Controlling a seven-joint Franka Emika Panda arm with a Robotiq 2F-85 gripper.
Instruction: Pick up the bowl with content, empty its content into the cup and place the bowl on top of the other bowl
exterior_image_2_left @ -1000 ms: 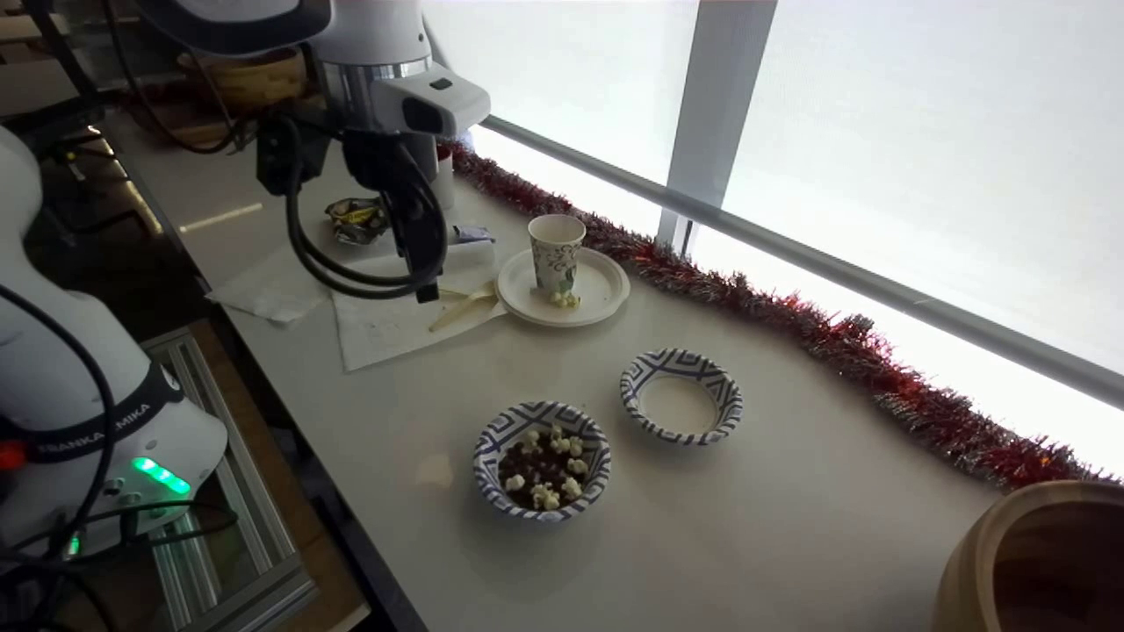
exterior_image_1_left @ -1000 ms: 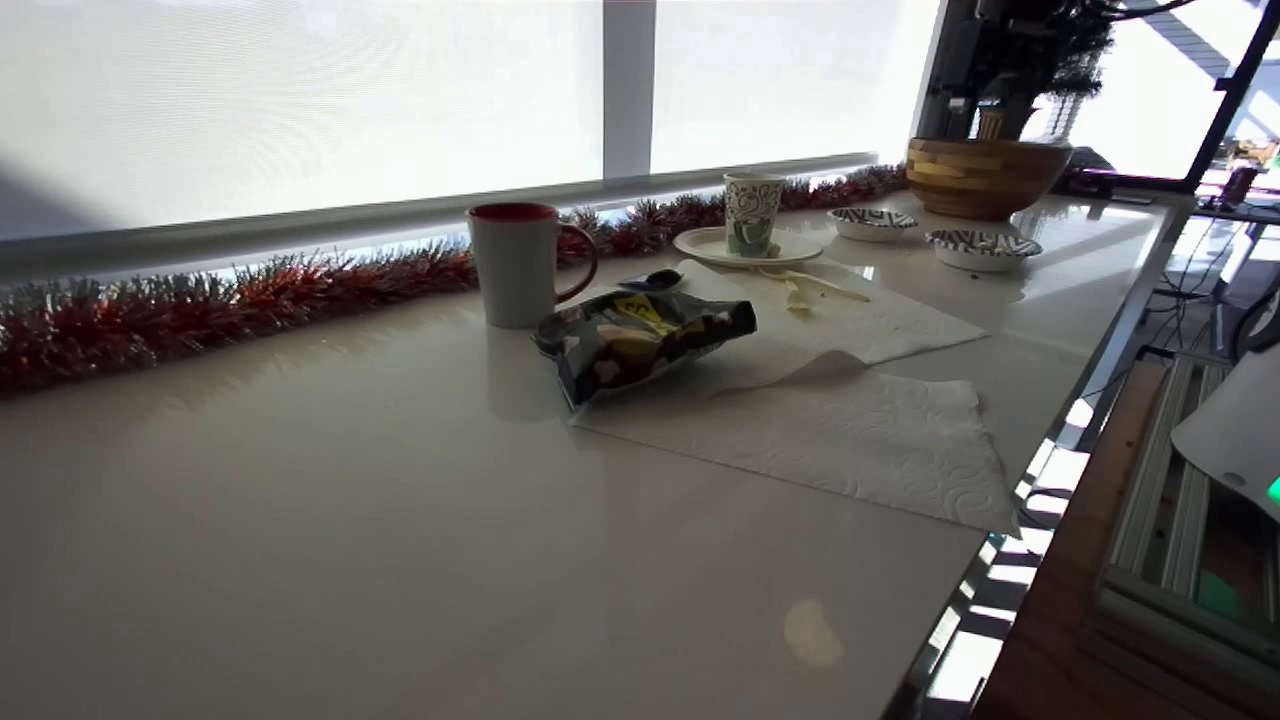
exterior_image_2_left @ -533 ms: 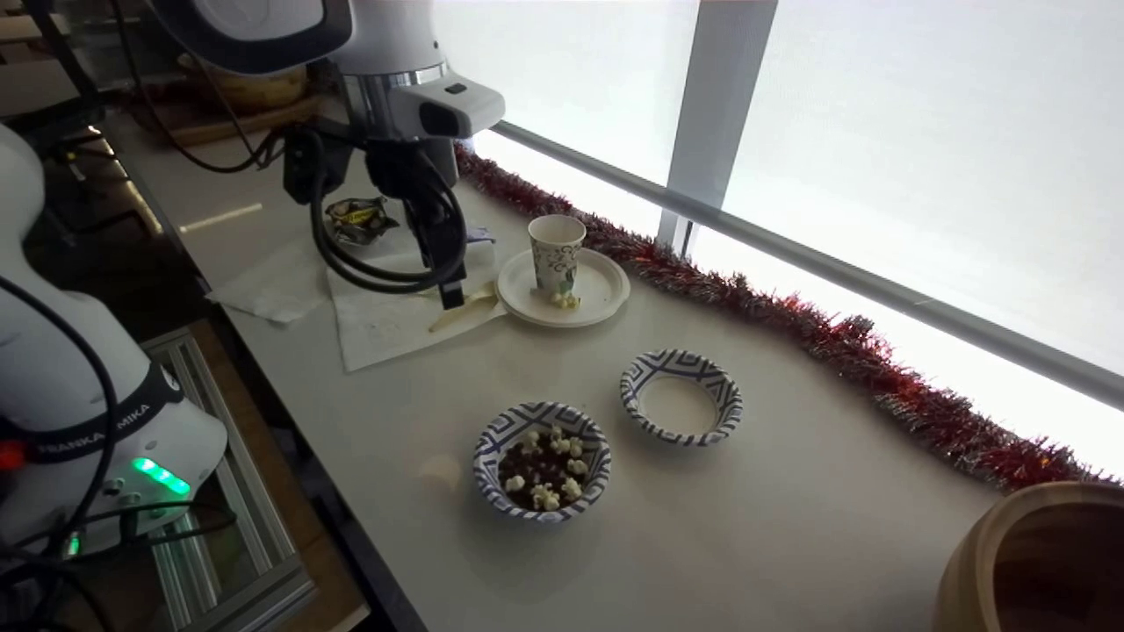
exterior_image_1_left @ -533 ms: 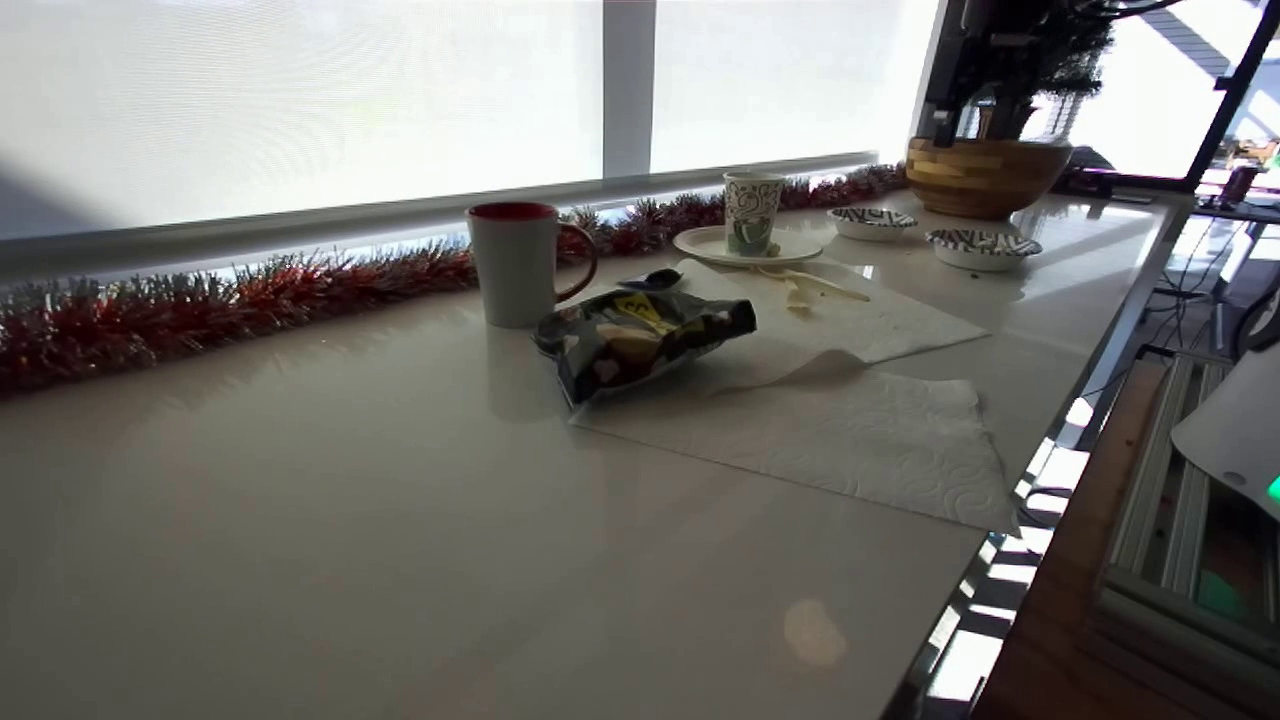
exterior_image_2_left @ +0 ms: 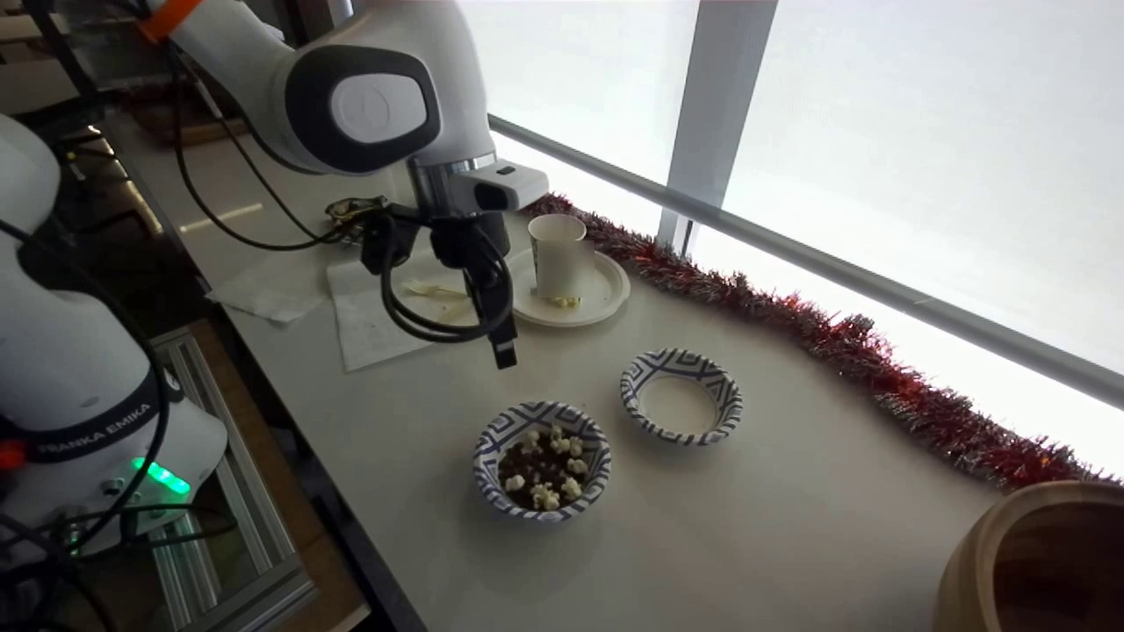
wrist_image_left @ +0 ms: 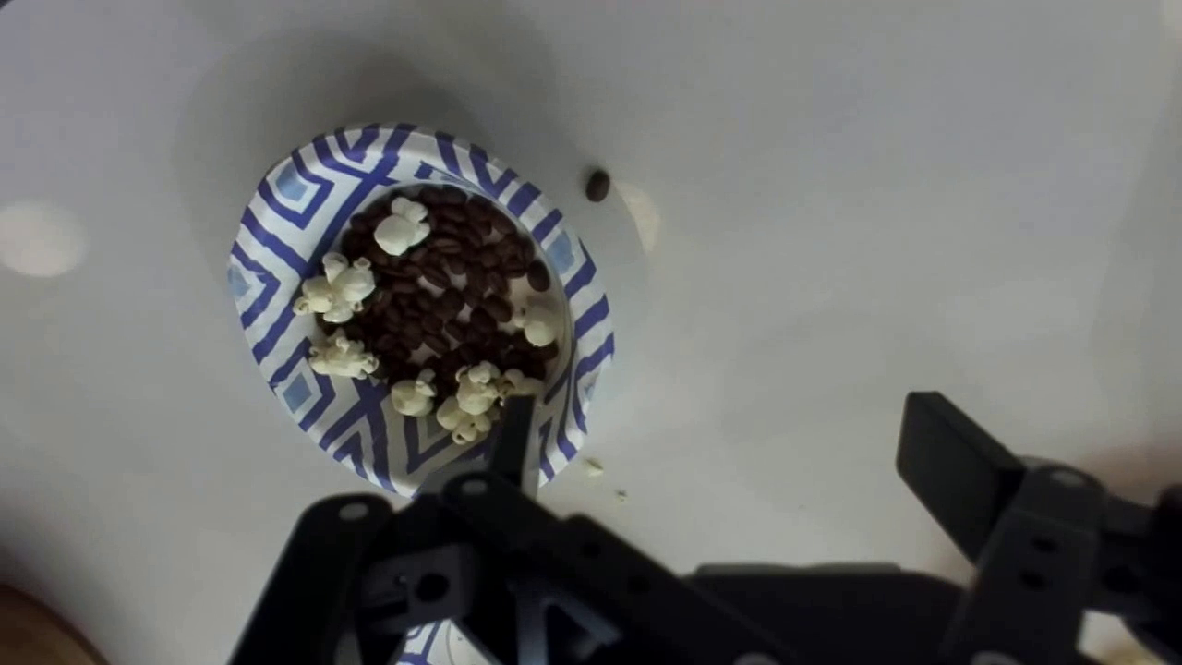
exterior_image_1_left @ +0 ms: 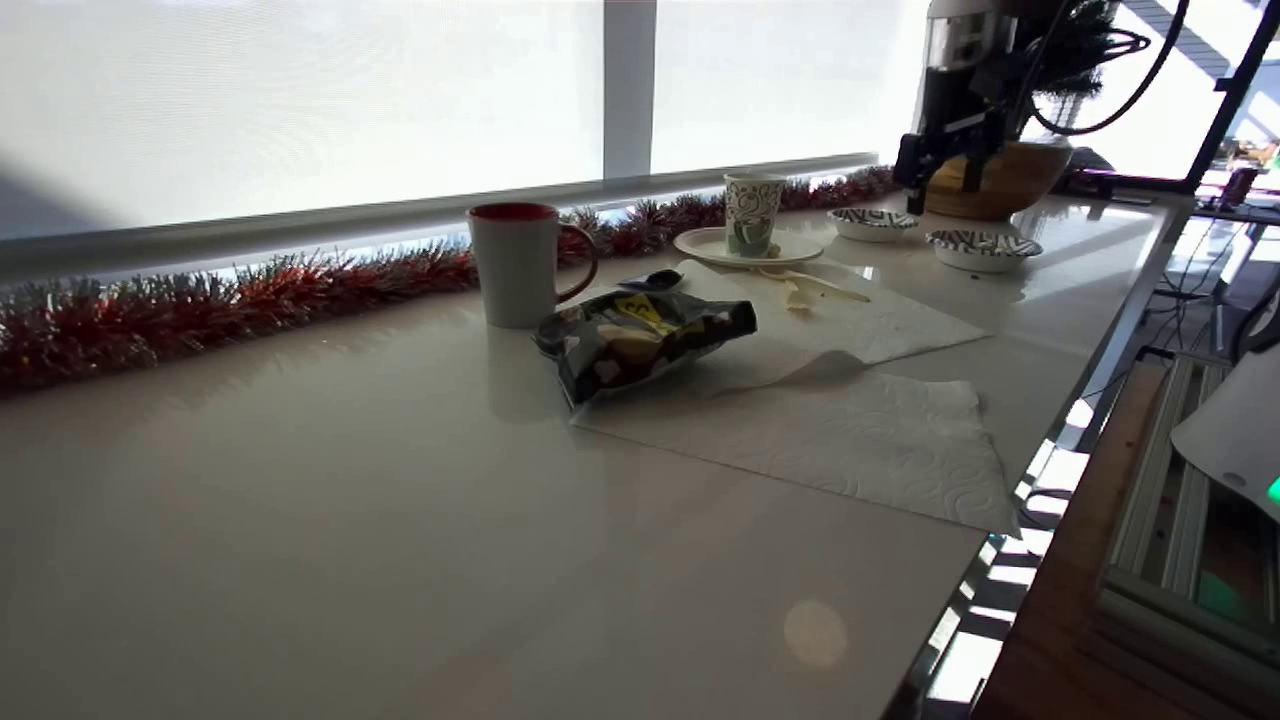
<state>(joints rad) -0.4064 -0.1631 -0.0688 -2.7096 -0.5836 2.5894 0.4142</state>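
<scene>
Gripper [wrist_image_left: 725, 434]: was brought nearer the filled bowl [exterior_image_2_left: 503, 430]; spread wide, nothing held.
Filled bowl: was seen on the counter [exterior_image_2_left: 773, 527]; approach judged underway.
Rim [wrist_image_left: 591, 314]: straddling was judged due next.

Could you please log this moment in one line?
End effector: open | loaded bowl (beans, popcorn): not yet lifted | cup: upright on plate | other bowl: empty, standing apart

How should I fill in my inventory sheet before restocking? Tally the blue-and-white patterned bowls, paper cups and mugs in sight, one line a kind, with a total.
Patterned bowls: 2
Paper cup: 1
Mug: 1
Total: 4
</scene>
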